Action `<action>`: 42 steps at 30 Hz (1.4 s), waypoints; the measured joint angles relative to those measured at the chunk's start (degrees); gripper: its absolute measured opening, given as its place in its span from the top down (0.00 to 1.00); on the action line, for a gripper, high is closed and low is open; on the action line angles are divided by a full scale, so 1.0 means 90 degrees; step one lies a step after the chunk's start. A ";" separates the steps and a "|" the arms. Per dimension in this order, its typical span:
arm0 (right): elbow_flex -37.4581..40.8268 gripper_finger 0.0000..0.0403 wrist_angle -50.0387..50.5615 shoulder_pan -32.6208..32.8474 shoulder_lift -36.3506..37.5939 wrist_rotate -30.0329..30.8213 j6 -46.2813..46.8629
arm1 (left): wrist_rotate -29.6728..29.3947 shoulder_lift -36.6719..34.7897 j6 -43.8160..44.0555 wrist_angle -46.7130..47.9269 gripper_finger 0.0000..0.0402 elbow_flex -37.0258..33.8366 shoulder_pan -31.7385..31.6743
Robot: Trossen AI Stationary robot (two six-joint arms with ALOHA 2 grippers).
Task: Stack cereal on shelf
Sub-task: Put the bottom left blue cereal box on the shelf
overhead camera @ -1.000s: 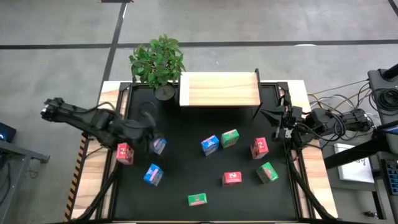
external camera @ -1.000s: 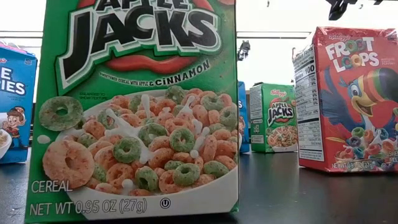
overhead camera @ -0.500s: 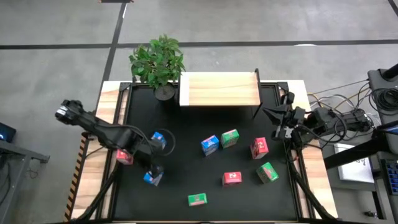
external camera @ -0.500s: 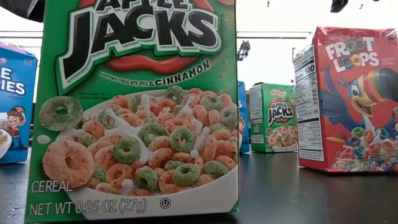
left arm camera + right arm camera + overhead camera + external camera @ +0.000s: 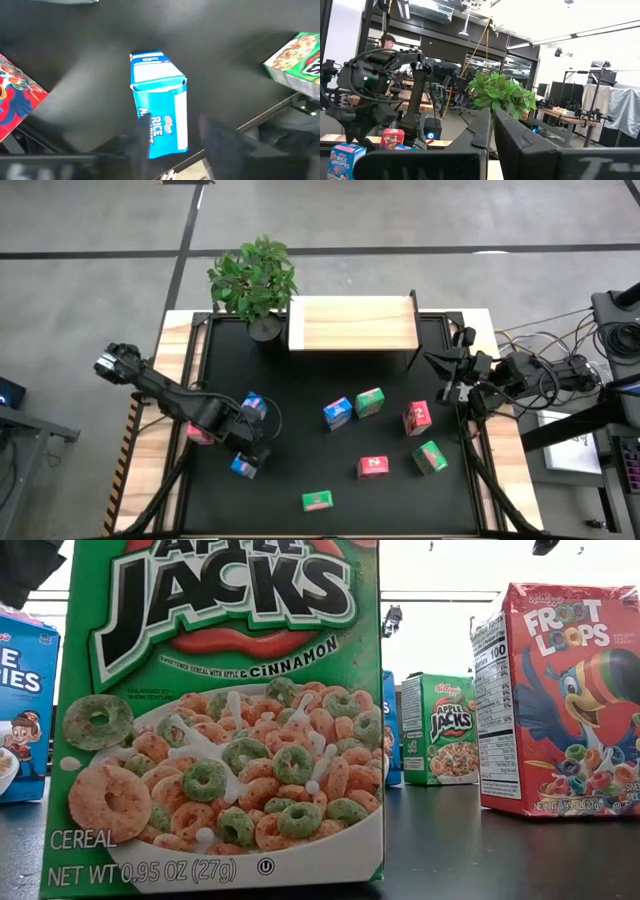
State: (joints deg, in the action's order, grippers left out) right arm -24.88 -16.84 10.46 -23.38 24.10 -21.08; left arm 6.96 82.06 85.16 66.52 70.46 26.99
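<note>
— What has changed for you since a second ago?

— Your left gripper [image 5: 250, 452] has swung from beside the red box [image 5: 199, 431] at the table's left edge down over the blue box [image 5: 243, 466] near the front-left; its fingers [image 5: 145, 142] straddle that box, blurred, so I cannot tell their spread.

— And the rest?

— Your right gripper [image 5: 437, 363] waits at the right edge, fingers slightly apart. The shelf [image 5: 352, 324] stands bare at the back, and the other boxes lie scattered on the black table [image 5: 300, 390].
</note>
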 joint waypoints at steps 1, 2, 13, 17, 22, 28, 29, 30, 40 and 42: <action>0.0000 0.97 0.0007 0.0000 0.0000 0.0000 0.0002 | 0.0018 0.0039 0.0002 -0.0001 0.54 0.0000 0.0033; 0.0000 0.97 0.0018 0.0002 0.0000 0.0000 0.0002 | 0.0036 0.0077 0.0003 0.0000 0.49 0.0000 0.0074; 0.0000 0.97 0.0104 0.0001 0.0000 -0.0002 0.0233 | -0.0147 0.0507 0.0006 0.0038 0.28 0.0002 0.0416; 0.0000 0.97 0.0102 0.0002 0.0000 -0.0002 0.0259 | -0.0168 0.0638 -0.0018 0.0043 0.32 0.0002 0.0438; -0.0005 0.97 0.0102 0.0002 0.0000 -0.0005 0.0236 | -0.0167 0.0764 -0.0060 0.0042 0.42 0.0002 0.0466; -0.0005 0.97 0.0102 0.0002 0.0000 -0.0002 0.0175 | -0.0167 0.0773 -0.0045 0.0041 0.56 0.0002 0.0483; -0.0005 0.97 0.0102 0.0000 0.0000 -0.0002 0.0170 | -0.0165 0.0773 -0.0045 0.0041 0.59 0.0002 0.0483; -0.0005 0.97 0.0102 0.0002 0.0000 -0.0003 0.0170 | -0.0165 0.0773 -0.0045 0.0041 0.61 0.0002 0.0483; -0.0012 0.97 0.0102 0.0001 0.0000 -0.0004 0.0153 | 0.0122 0.0718 -0.0468 0.0081 0.71 0.0550 0.0440; -0.0012 0.97 0.0102 0.0002 0.0000 -0.0003 0.0165 | -0.0033 0.0712 -0.0955 0.0090 0.71 0.0973 0.0403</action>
State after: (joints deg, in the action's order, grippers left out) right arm -24.99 -15.92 10.48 -23.38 24.07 -19.60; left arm 6.66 88.47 76.56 67.33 79.21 30.61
